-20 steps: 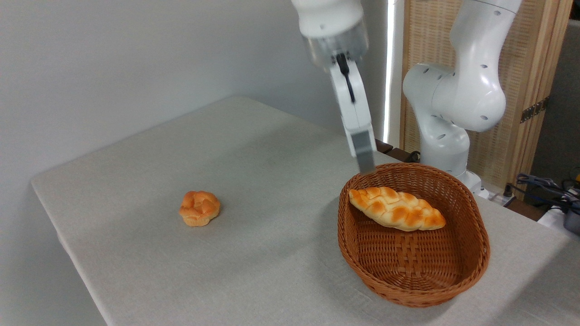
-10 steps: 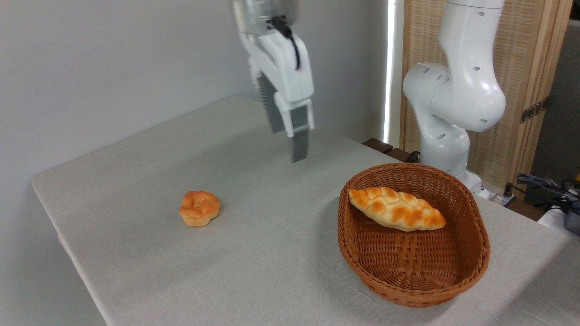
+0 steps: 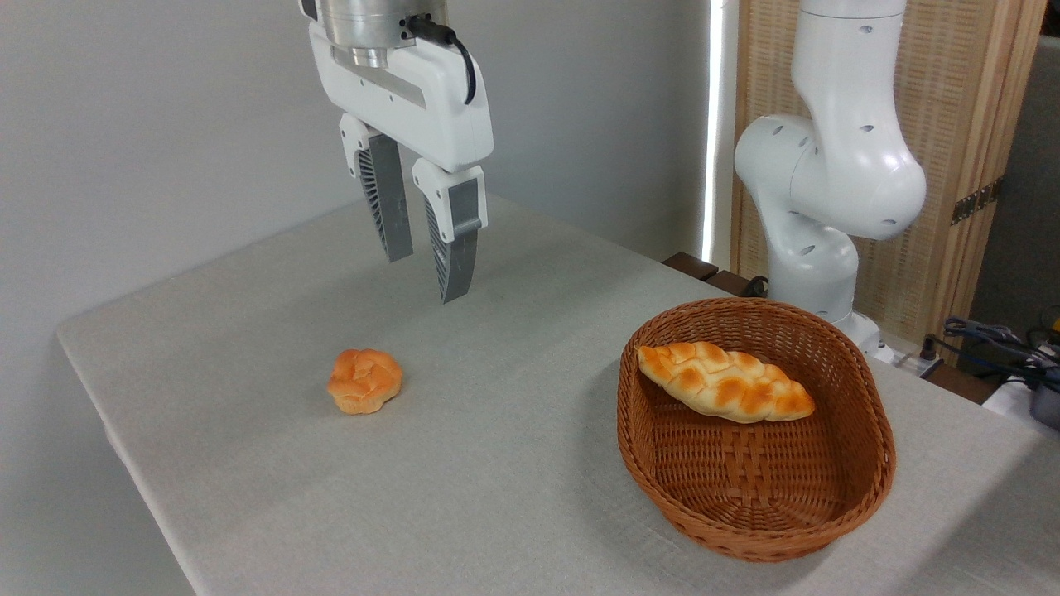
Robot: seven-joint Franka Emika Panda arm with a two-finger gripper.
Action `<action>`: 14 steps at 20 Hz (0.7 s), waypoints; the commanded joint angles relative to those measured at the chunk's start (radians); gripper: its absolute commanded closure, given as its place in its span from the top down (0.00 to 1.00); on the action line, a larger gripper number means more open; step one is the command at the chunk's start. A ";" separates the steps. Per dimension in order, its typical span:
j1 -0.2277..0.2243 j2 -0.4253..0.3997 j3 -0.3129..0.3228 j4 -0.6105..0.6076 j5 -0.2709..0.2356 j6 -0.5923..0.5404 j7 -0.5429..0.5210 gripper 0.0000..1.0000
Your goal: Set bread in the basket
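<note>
Fixed cam: long braided golden-orange bread loaf point(image 3: 725, 382) lies inside the oval brown woven wicker basket point(image 3: 861, 497) at right, propped along its far-left wall, so task looks done. White two-finger gripper point(image 3: 426, 274) hangs open & empty well above the grey table point(image 3: 497, 480), far-left of basket, roughly over the small round knotted bun point(image 3: 364, 381) w/o touching it. To finish well: stay high, clear of the bun, no more grabs

The single fixed camera stood above one corner of the table point(image 3: 513, 463), looked down across it toward the arm's base point(image 3: 820, 248) and the wall, and was near enough to cut off the table's front edge
</note>
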 commanded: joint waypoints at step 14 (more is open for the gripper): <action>0.106 0.030 -0.109 0.020 0.068 -0.010 -0.052 1.00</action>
